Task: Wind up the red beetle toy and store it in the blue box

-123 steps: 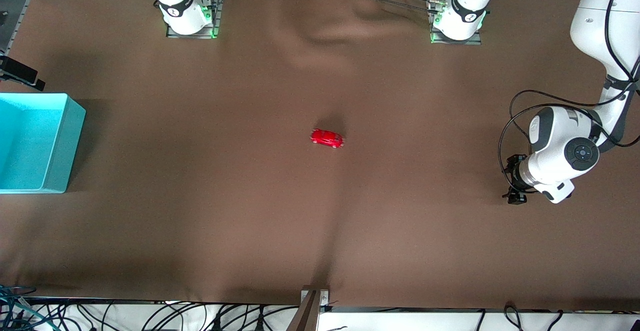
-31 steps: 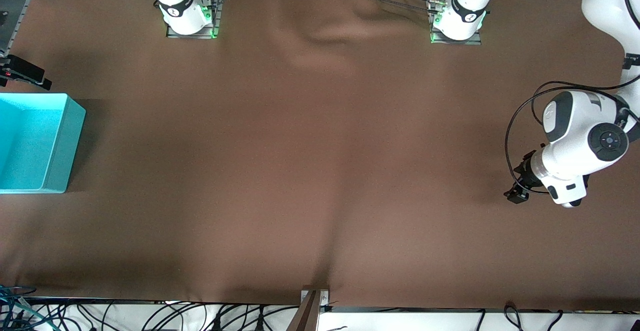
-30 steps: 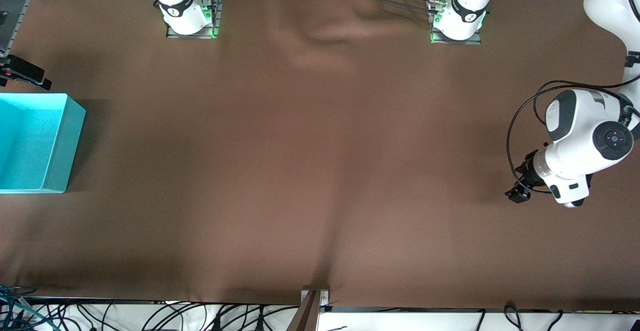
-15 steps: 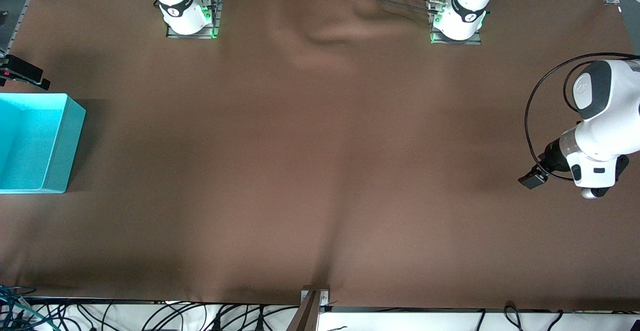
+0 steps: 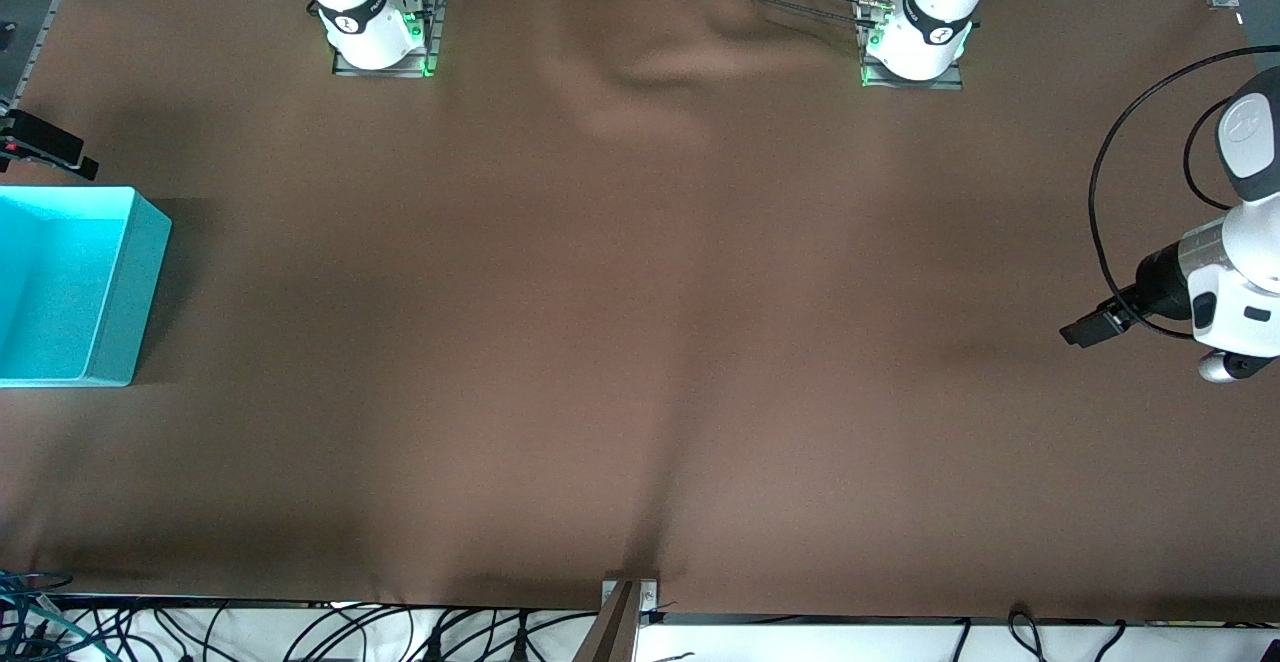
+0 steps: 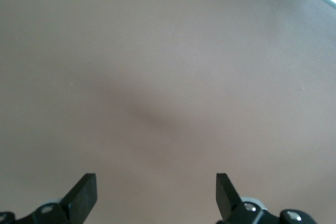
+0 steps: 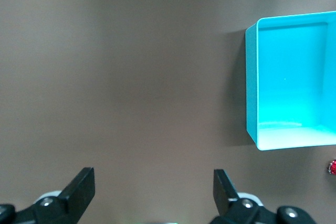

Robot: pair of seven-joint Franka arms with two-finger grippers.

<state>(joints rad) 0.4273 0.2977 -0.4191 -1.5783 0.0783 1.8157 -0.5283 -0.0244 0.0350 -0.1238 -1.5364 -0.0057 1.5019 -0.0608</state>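
a: front view: blue box (image 5: 70, 282) at right arm's end of table, no toy visible. left gripper (image 5: 1085, 330) over the other end.
b: left wrist: fingers (image 6: 84, 195) spread, empty, bare cloth (image 6: 168, 77).
a: right wrist: right gripper (image 7: 152, 192) spread, empty; red beetle toy (image 7: 332, 167) a speck just beside the box, outside it.
b: risk: toy is near the table's end, so a clumsy grab could knock it off.

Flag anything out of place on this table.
What looks like the red beetle toy lies outside the blue box, beside it. The cloth bulges between the arm bases. Left gripper and right gripper hover over cloth, jaws open.
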